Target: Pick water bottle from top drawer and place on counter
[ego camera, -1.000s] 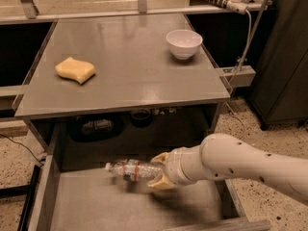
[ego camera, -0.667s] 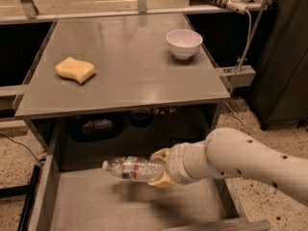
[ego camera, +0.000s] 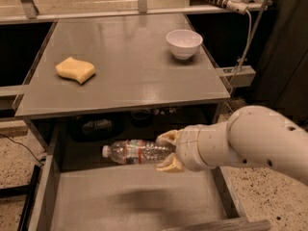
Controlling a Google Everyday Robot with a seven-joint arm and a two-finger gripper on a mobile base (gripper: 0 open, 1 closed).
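gripper (ego camera: pixel 166 152) clamped on the water bottle (ego camera: pixel 136 152), bottle held sideways, seemingly clear of the top drawer (ego camera: pixel 77 198) floor, higher than before

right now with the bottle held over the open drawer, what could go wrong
1. The gripper holds the bottle sideways by one end, so the long free end might sag or slip and fall into the drawer.
2. The bottle hangs low, near the front edge of the counter; lifting it without pulling back first could knock it against that edge.
3. The bowl and sponge sit on the counter, so a careless placement might bump one.
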